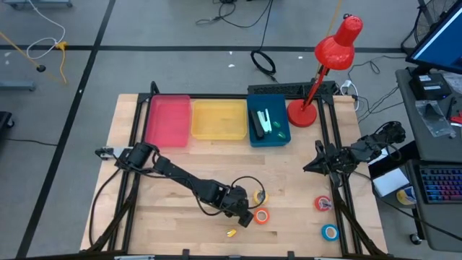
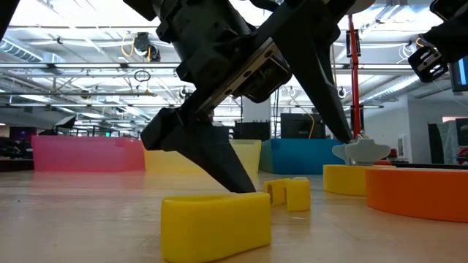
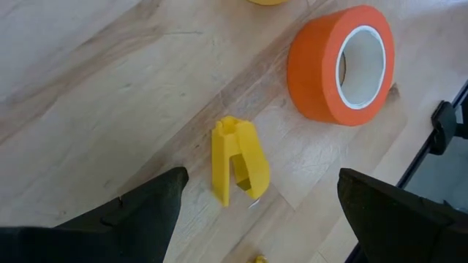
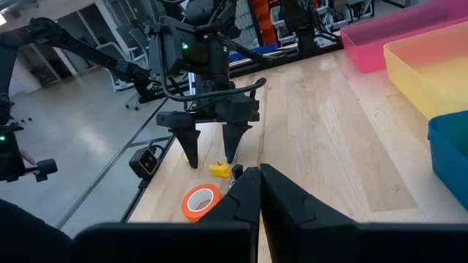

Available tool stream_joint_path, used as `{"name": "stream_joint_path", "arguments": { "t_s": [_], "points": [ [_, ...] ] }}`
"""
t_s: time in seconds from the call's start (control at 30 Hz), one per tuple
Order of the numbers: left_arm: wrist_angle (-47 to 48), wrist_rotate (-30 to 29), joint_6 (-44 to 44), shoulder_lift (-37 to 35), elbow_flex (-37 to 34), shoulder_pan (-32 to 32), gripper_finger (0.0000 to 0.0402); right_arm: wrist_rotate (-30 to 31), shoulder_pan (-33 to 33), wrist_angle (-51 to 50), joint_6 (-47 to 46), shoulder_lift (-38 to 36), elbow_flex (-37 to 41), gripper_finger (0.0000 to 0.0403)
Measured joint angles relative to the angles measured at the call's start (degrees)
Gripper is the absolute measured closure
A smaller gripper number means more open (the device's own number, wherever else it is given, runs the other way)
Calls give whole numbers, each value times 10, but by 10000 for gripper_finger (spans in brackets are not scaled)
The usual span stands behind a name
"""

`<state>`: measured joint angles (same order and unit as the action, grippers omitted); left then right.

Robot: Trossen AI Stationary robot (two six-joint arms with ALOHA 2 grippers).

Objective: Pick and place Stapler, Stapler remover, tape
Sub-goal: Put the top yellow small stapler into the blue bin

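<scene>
Progress: the blue bin (image 1: 283,134) at the table's far edge already holds a dark stapler (image 1: 257,126), a white object and two small green ones (too small to name). The pink bin (image 1: 169,121) and yellow bin (image 1: 219,120) beside it look empty. I judge the task partly done, with a remover and all the tape left.

Left gripper (image 1: 240,219): near the front edge, fingers spread wide, poised over the yellow staple remover (image 3: 238,167) and holding nothing; the remover lies on the wood between the two fingers in the left wrist view.

Right gripper (image 4: 257,196): fingers pressed together, empty, waiting above the table's right side, well apart from the work.

Tape count: four rolls, all on the table. The orange roll (image 1: 261,215) lies just beside the left gripper, the yellow roll (image 1: 258,196) is partly hidden behind it, the red roll (image 1: 323,204) and blue roll (image 1: 330,232) sit near the right front corner.

Stapler count: one seen, in the blue bin.

Remover count: one for certain, the yellow one on the table (the low view shows small yellow pieces nearby that I cannot identify).

Bins: three, in a row.

Other: a red desk lamp (image 1: 333,58) stands by the blue bin.
</scene>
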<state>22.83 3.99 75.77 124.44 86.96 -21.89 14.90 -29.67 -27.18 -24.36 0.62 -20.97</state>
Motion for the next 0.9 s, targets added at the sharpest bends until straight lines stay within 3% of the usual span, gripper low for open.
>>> {"name": "stream_joint_path", "arguments": {
  "t_s": [0.23, 0.63, 0.9],
  "points": [
    [6, -1, 0, 0, 0, 0, 45, 0, 0, 0, 0, 0, 0, 401],
    [-32, -35, -40, 1, -3, 0, 151, 1, 0, 0, 0, 0, 0, 402],
    [-12, -41, -72, 1, -3, 0, 172, 1, 0, 0, 0, 0, 0, 402]
  ]
}}
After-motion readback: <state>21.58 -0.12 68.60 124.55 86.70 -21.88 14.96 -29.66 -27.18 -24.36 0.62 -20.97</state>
